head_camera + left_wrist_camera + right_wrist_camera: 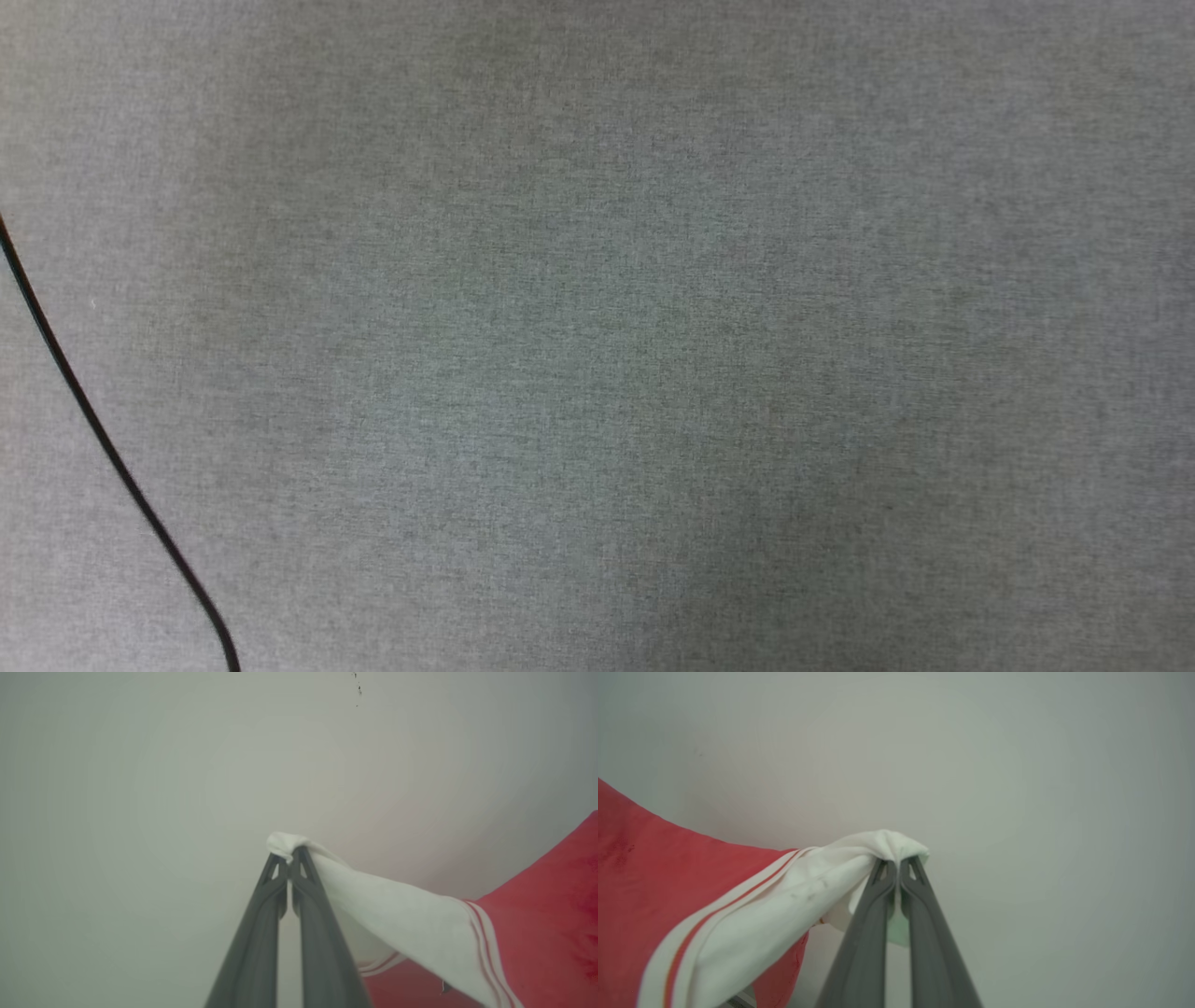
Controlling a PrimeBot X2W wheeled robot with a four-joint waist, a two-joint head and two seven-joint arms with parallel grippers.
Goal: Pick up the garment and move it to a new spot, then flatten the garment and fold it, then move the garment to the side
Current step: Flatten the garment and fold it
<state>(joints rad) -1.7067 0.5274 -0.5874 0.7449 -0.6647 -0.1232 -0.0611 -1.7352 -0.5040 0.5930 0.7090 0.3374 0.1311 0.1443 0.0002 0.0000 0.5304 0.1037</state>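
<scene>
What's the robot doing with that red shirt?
It's holding the red shirt by both sleeves. The left end effector is pinched shut on one white sleeve end, and the right end effector on the other, so the shirt is spread between them. It isn't laid flat or folded yet.

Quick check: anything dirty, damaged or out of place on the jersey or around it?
Small dark smudges mark the white sleeve end of the red jersey by the right gripper, like dirt. The left gripper's sleeve end looks clean. In the head view a black cable trails across the grey surface at lower left.
</scene>
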